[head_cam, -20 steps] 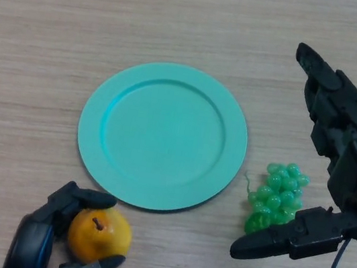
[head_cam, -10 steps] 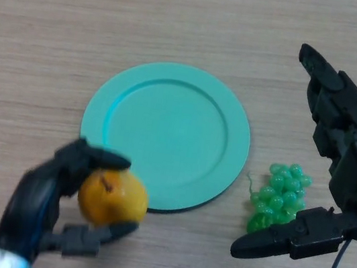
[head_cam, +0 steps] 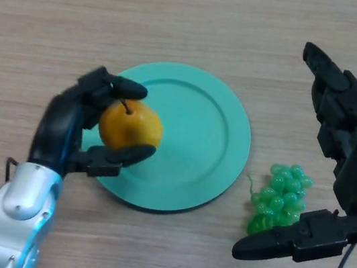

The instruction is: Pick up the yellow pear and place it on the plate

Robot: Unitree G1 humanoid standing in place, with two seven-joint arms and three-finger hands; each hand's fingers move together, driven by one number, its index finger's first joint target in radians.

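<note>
Left hand (head_cam: 64, 126), matte black with thick blocky fingers, clenched round the yellow pear (head_cam: 130, 125): fingers curl over the top by the stem, thumb presses in from below. Pear is smooth, rounded, orange-yellow skin with a short dark stem sticking up. It sits in the hand over the left edge of the plate (head_cam: 198, 137) (can't tell if it touches the plate surface or is just above it). Silver, glossy forearm shell comes in from the lower left corner.

Plate is round, teal, plastic-looking, with a flat centre and a broad raised rim; it lies flat on the bench (head_cam: 196, 21), its centre and right side bare.

Green grapes (head_cam: 278, 197), a small bunch of shiny translucent beads with a thin curly stem, lie on the bench just right of the plate, apart from its rim.

Right hand (head_cam: 340, 166) shows at the right edge, same black blocky build, fingers straight and spread: one reaches up toward the top of the view, the thumb points left lower in the view. It grasps nothing; grapes show between thumb and fingers in the view, contact not clear.

Bench is pale wood-grain laminate with fine horizontal streaks.
</note>
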